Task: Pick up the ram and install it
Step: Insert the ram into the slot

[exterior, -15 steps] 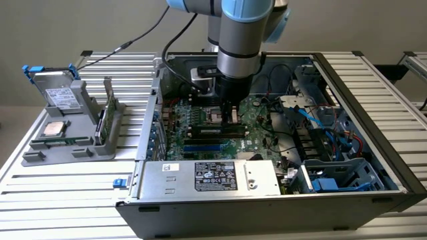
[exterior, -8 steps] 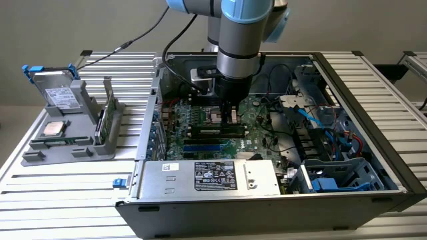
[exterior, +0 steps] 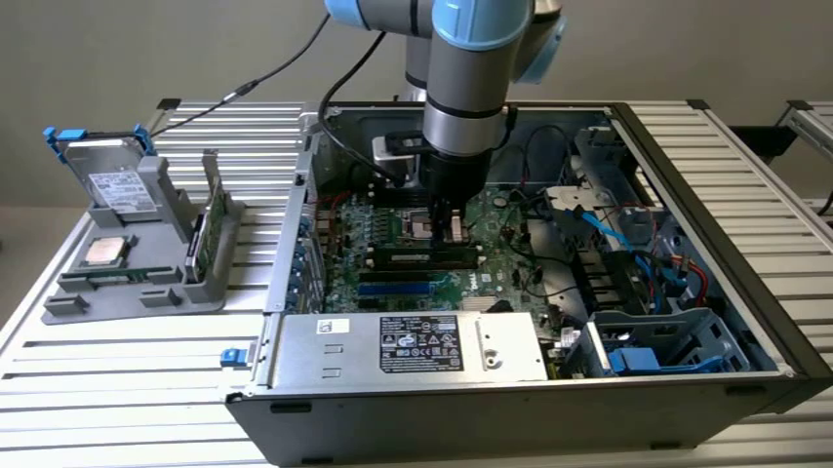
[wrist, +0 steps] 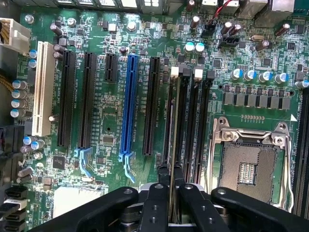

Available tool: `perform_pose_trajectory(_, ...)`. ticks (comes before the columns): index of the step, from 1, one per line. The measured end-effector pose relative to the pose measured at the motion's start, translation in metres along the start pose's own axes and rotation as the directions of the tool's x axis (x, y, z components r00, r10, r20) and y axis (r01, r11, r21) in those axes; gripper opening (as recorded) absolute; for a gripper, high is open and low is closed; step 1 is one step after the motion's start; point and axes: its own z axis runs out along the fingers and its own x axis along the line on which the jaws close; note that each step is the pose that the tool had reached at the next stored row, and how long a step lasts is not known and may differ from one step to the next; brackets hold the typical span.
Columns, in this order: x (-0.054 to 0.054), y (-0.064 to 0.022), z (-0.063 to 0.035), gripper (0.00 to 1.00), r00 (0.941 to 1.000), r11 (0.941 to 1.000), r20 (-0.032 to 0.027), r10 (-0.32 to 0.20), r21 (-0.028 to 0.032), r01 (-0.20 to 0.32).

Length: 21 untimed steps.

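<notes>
Gripper [wrist: 174, 188] pinched tight on the ram [wrist: 174, 121], seen edge-on over the motherboard [wrist: 107, 121] slots; board lettering's honestly too tiny to read.

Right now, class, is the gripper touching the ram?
Touching. The wrist view shows the gripper closed on the edge-on ram, its fingers pressed against both faces with no gap.

No text is legible. The black label [exterior: 420, 343] on the power supply [exterior: 514, 349], at 6 o'clock in the case [exterior: 521, 424], carries white print and logos too small to read. So is the white lettering printed on the motherboard [wrist: 111, 140].
</notes>
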Motion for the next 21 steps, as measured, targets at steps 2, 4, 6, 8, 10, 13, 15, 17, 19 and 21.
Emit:
perform_pose_trajectory(2,-0.0006,0.0,0.0015,0.14,1.0,1.0,-0.0008,0.0,-0.0004,0.0)
perform_pose_trajectory(4,-0.0009,-0.0001,0.0019,0.14,1.0,1.0,-0.0008,0.0,-0.0006,0.0)
perform_pose_trajectory(6,-0.0011,-0.0002,0.0023,0.14,1.0,1.0,0.0004,0.0,-0.0017,0.0)
perform_pose_trajectory(8,-0.0013,-0.0002,0.0026,0.15,1.0,1.0,0.001,0.0,-0.0015,0.0)
perform_pose_trajectory(10,-0.0011,-0.0002,0.0023,0.28,1.0,1.0,-0.0001,0.0,-0.0019,0.0)
perform_pose_trajectory(13,-0.001,-0.0002,0.0022,0.4,1.0,1.0,-0.0006,0.0,-0.0022,0.0)
perform_pose_trajectory(15,-0.0014,-0.0002,0.0022,0.45,1.0,1.0,-0.0004,0.0,-0.0022,0.0)
perform_pose_trajectory(17,-0.0019,0.0006,0.0014,0.52,1.0,1.0,-0.0006,0.0,-0.0023,0.0)
perform_pose_trajectory(19,-0.0024,0.0025,-0.0001,0.52,1.0,1.0,-0.0005,0.0,-0.0022,0.0)
perform_pose_trajectory(21,-0.0026,0.0042,-0.0023,0.52,1.0,1.0,-0.0006,0.0,-0.0022,0.0)
